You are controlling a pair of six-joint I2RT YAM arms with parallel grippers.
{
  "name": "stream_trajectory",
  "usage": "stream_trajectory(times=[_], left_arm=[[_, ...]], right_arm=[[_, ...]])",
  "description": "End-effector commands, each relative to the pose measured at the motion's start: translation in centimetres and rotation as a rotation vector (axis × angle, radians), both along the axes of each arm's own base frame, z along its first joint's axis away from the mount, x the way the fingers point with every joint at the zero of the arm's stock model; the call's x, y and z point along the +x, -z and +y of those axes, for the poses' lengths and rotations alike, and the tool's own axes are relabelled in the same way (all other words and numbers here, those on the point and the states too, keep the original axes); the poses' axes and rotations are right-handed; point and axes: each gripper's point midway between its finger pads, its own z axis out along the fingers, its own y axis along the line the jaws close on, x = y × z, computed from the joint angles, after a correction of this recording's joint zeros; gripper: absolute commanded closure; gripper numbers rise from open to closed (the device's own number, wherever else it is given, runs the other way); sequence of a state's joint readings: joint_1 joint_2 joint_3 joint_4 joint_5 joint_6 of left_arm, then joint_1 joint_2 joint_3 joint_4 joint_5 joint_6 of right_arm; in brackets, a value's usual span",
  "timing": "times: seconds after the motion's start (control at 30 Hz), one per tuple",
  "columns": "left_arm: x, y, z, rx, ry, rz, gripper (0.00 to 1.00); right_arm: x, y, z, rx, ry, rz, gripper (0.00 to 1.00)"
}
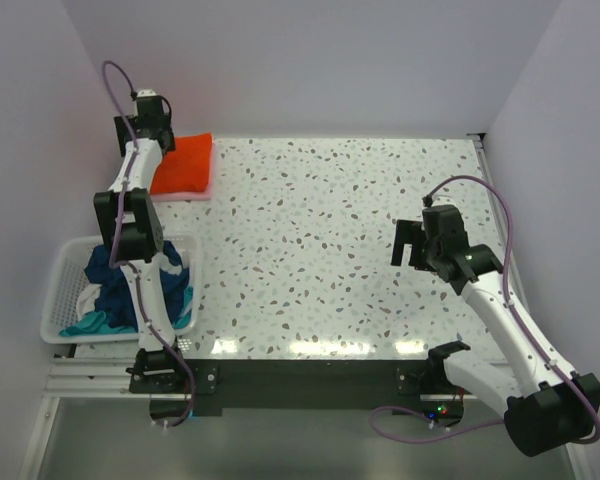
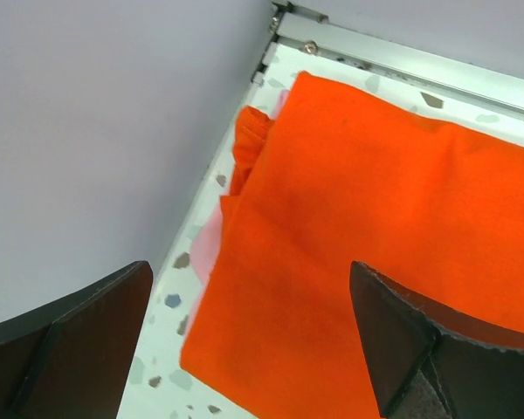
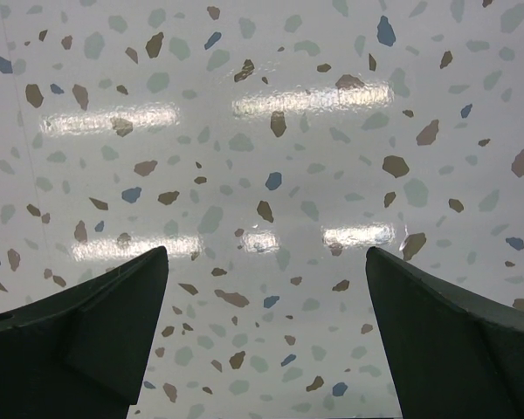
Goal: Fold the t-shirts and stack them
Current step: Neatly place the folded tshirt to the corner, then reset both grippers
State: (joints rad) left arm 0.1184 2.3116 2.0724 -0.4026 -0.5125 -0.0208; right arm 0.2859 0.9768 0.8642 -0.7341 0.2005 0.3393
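Observation:
A folded orange-red t-shirt (image 1: pixel 185 163) lies at the table's far left corner on top of a pale pink t-shirt (image 1: pixel 202 193), whose edge peeks out beneath it. In the left wrist view the orange-red t-shirt (image 2: pixel 375 227) fills the middle and right of the frame, with a strip of the pink t-shirt (image 2: pixel 208 244) at its left edge. My left gripper (image 1: pixel 152 108) hovers over the orange shirt's left edge, open, nothing between its fingers (image 2: pixel 402 340). Dark blue and teal t-shirts (image 1: pixel 120 285) lie crumpled in the basket. My right gripper (image 1: pixel 408 243) hangs open above bare table at the right.
A white slatted basket (image 1: pixel 62 290) stands at the near left beside the left arm's base. The left wall runs close along the stack, and a metal rail (image 2: pixel 402 61) borders the table's far edge.

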Motion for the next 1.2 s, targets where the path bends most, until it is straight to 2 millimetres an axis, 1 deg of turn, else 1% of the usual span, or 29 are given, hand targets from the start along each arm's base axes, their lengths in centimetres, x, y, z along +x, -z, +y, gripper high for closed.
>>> stream_trajectory(times=[0.0, 0.07, 0.13, 0.17, 0.2, 0.23, 0.27, 0.3, 0.33, 0.4, 0.43, 0.47, 0.5, 0.53, 0.57, 0.6, 0.63, 0.67, 0.7, 0.73, 0.77, 0.8, 0.83, 0.9, 0.93, 0.97, 1.0, 1.1, 1.17], left_arm=[[0.2, -6.0, -1.0, -0.093, 0.001, -0.134, 0.00], [0.7, -7.5, -2.6, -0.179, 0.048, -0.179, 0.00], [0.2, -10.0, -3.9, -0.241, 0.076, -0.231, 0.00], [-0.1, -11.7, -5.2, -0.292, 0.105, -0.273, 0.00], [-0.3, -12.7, -5.7, -0.308, 0.114, -0.296, 0.00], [-0.5, -13.6, -6.9, -0.320, 0.130, -0.314, 0.00], [-1.2, -15.2, -7.7, -0.326, 0.137, -0.344, 0.00], [-1.6, -16.0, -8.4, -0.330, 0.138, -0.358, 0.00], [-1.8, -16.6, -10.3, -0.337, 0.158, -0.364, 0.00], [-3.5, -17.0, -11.7, -0.368, 0.144, -0.373, 0.00], [-4.4, -14.8, -15.1, -0.393, 0.177, -0.316, 0.00], [-5.5, -16.0, -16.4, -0.421, 0.184, -0.352, 0.00], [-6.4, -15.7, -18.8, -0.442, 0.218, -0.347, 0.00], [-7.2, -15.3, -19.9, -0.462, 0.229, -0.345, 0.00], [-9.3, -13.9, -20.9, -0.491, 0.237, -0.322, 0.00], [-10.1, -13.8, -21.9, -0.505, 0.256, -0.333, 0.00], [-11.4, -13.2, -23.8, -0.521, 0.286, -0.320, 0.00], [-13.5, -12.0, -24.3, -0.533, 0.277, -0.314, 0.00], [-14.7, -11.4, -24.9, -0.537, 0.279, -0.311, 0.00], [-16.9, -8.0, -26.1, -0.533, 0.285, -0.248, 0.00], [-17.8, -9.1, -26.6, -0.555, 0.302, -0.307, 0.00], [-19.0, -8.2, -27.8, -0.574, 0.331, -0.289, 0.00], [-20.7, -6.4, -28.3, -0.598, 0.334, -0.254, 0.00], [-22.9, -4.5, -29.8, -0.604, 0.353, -0.192, 0.00], [-24.2, -2.8, -29.9, -0.600, 0.339, -0.151, 0.00], [-25.2, -2.3, -30.2, -0.619, 0.317, -0.145, 0.00], [-26.4, -1.7, -31.6, -0.621, 0.356, -0.120, 0.00], [-28.9, 0.3, -32.6, -0.588, 0.367, -0.078, 0.00], [-30.0, 1.2, -32.6, -0.589, 0.339, -0.055, 0.00]], right_arm=[[0.7, -1.8, -0.2, 0.006, 0.019, -0.065, 0.01], [0.7, -2.1, -0.1, 0.010, 0.014, -0.073, 0.01], [0.7, -2.3, 0.0, 0.016, 0.010, -0.077, 0.01], [0.8, -2.5, 0.0, 0.017, 0.011, -0.083, 0.01], [0.8, -2.6, 0.1, 0.022, 0.011, -0.087, 0.01], [0.8, -2.7, 0.2, 0.028, 0.007, -0.090, 0.01], [0.8, -2.9, 0.3, 0.038, 0.009, -0.095, 0.01], [0.8, -3.0, 0.4, 0.049, 0.009, -0.097, 0.01], [0.8, -3.2, 0.6, 0.058, 0.008, -0.101, 0.01], [0.6, -3.4, 0.8, 0.085, 0.023, -0.111, 0.01], [0.5, -3.3, 0.7, 0.087, 0.028, -0.107, 0.01], [0.4, -3.5, 0.7, 0.094, 0.035, -0.109, 0.01], [0.4, -3.6, 0.7, 0.096, 0.036, -0.110, 0.01], [0.3, -3.8, 0.8, 0.098, 0.034, -0.109, 0.01], [0.3, -3.9, 0.8, 0.102, 0.034, -0.109, 0.01], [0.3, -4.0, 1.1, 0.112, 0.022, -0.108, 0.01], [0.2, -4.1, 1.2, 0.120, 0.016, -0.111, 0.01], [0.2, -4.0, 1.4, 0.128, 0.009, -0.115, 0.01], [0.1, -3.9, 1.8, 0.142, -0.007, -0.109, 0.01], [0.0, -3.7, 2.0, 0.153, -0.017, -0.103, 0.01], [0.0, -3.4, 2.2, 0.160, -0.027, -0.096, 0.01], [-0.2, -3.2, 2.5, 0.168, -0.034, -0.087, 0.01], [-0.1, -3.1, 2.5, 0.170, -0.036, -0.088, 0.01], [-0.3, -2.3, 2.6, 0.175, -0.035, -0.076, 0.01], [-0.4, -2.1, 2.6, 0.176, -0.036, -0.071, 0.01], [-0.4, -1.7, 2.6, 0.175, -0.035, -0.072, 0.01], [-0.4, -1.5, 2.6, 0.177, -0.037, -0.072, 0.01], [-0.5, -0.9, 2.6, 0.172, -0.044, -0.064, 0.01], [-0.5, -0.4, 2.9, 0.179, -0.063, -0.062, 0.01]])
